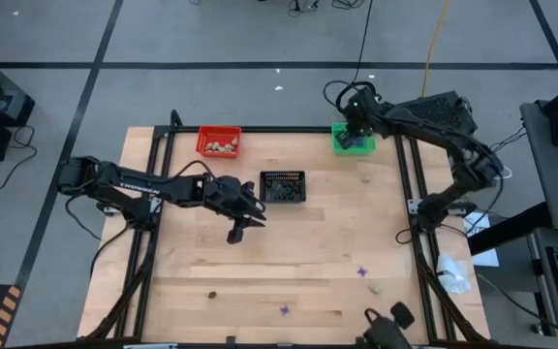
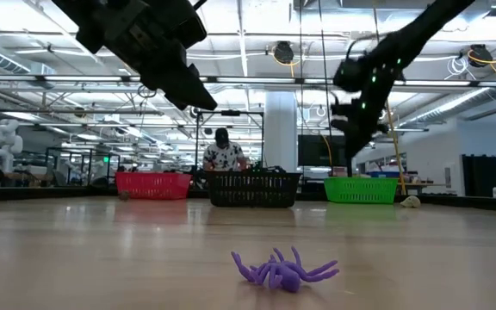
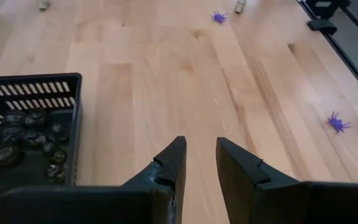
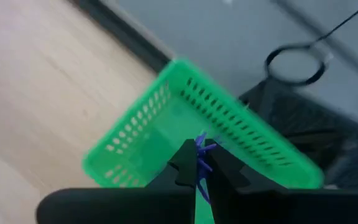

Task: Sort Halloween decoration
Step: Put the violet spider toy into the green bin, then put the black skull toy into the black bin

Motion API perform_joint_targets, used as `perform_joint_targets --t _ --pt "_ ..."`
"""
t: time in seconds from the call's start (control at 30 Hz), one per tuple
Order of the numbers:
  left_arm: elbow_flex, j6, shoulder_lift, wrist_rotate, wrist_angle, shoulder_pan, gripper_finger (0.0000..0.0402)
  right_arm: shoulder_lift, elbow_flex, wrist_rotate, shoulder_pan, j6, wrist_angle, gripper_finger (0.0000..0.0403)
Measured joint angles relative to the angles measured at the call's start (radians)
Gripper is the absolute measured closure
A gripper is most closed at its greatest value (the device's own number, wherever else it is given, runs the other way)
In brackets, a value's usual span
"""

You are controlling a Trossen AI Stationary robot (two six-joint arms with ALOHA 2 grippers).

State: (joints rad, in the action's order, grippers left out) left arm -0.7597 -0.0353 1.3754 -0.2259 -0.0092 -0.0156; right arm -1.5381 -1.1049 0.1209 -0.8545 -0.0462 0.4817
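Observation:
My right gripper (image 4: pixel 199 157) hangs over the green basket (image 4: pixel 191 130) at the table's far right (image 1: pixel 353 139), shut on a purple spiky trinket (image 4: pixel 201 148). My left gripper (image 3: pixel 199 144) stands open above bare wood just near-left of the black basket (image 1: pixel 282 186), which holds dark bits (image 3: pixel 23 134); nothing is between its fingers. Beige lumps lie in the red basket (image 1: pixel 219 142). Loose purple trinkets (image 1: pixel 362 272) (image 1: pixel 285 310), a beige lump (image 1: pixel 375 288) and a dark bit (image 1: pixel 212 295) lie on the near part of the table. My right gripper pinches the purple spiky trinket between its two fingertips, and its thin legs (image 4: pixel 205 147) stick out past the tips. The fingers slant down from above. The trinket is lifted clear, over the green basket's inside.
The table has a black frame rail (image 1: pixel 260 129) along its far edge and sides. A purple trinket (image 2: pixel 282 269) lies close to the low camera. Open wood spreads between the baskets and the near edge. A person shows far behind the black basket (image 2: pixel 222 151).

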Motion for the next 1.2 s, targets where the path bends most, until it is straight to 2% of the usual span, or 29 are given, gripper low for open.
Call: perform_joint_targets --t 0.17,0.47,0.67,0.8,0.9,1.0,1.07,1.2 --pt "0.0 0.0 0.0 0.0 -0.002 0.019 0.032 -0.122 0.0 -0.07 -0.053 0.001 -0.03 0.0397" --pt "0.0 0.0 0.0 0.0 -0.021 0.034 0.032 -0.245 0.0 -0.074 -0.104 0.031 -0.074 0.039" --pt "0.0 -0.003 0.0 0.0 -0.04 0.036 0.032 -0.229 0.001 -0.07 -0.109 0.011 -0.058 0.0331" --pt "0.0 -0.034 0.0 -0.002 -0.064 0.038 0.032 -0.155 -0.004 -0.072 -0.107 0.023 -0.039 0.0276" --pt "-0.012 -0.067 0.001 -0.002 -0.134 0.043 0.032 -0.073 -0.014 -0.073 -0.096 0.028 0.003 0.0257" --pt "-0.065 -0.086 0.002 0.032 -0.274 0.073 0.0321 0.019 -0.004 -0.073 -0.062 -0.003 0.035 0.0275" --pt "-0.106 -0.098 0.002 0.095 -0.374 0.114 0.0321 0.083 0.032 -0.078 -0.027 -0.029 0.02 0.0308" --pt "-0.17 -0.077 0.002 0.225 -0.51 0.221 0.0321 0.22 0.171 -0.156 0.05 -0.044 -0.117 0.0388"
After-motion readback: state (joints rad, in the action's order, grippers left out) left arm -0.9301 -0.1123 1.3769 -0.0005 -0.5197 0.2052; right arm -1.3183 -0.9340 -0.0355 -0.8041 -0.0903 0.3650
